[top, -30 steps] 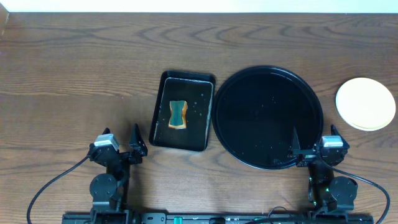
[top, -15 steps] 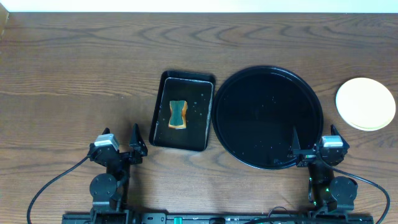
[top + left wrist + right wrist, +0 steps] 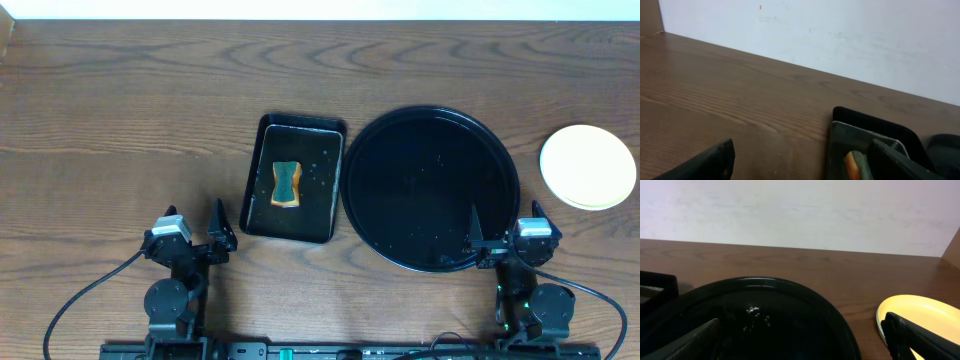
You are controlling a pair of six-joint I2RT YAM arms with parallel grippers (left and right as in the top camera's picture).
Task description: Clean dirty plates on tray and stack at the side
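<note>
Black round tray point(image 3: 432, 111) centre-right; yellow plate point(image 3: 588, 166) far right; sponge point(image 3: 286, 184) in rectangular tray point(image 3: 318, 195); left gripper point(image 3: 800, 165), right gripper point(image 3: 800, 340) spread wide.

1. A dark brown, wood-grained surface point(image 3: 120, 120) fills nearly the whole overhead view and carries everything else.
2. A small rectangular black tray point(image 3: 254, 185) with rounded corners and a raised rim lies on the surface near the middle, its long sides running roughly front to back and slightly tilted.
3. A waisted sponge point(image 3: 286, 184), green on top with orange sides, lies flat inside this tray, nearer its left side.
4. Pale specks like water drops point(image 3: 322, 170) dot the tray floor to the right of the sponge.
5. A plain white wall point(image 3: 840, 35) rises behind the far edge of the surface.
6. A tan-brown edge point(image 3: 4, 30) shows at the far left corner; what it belongs to cannot be told.
</note>
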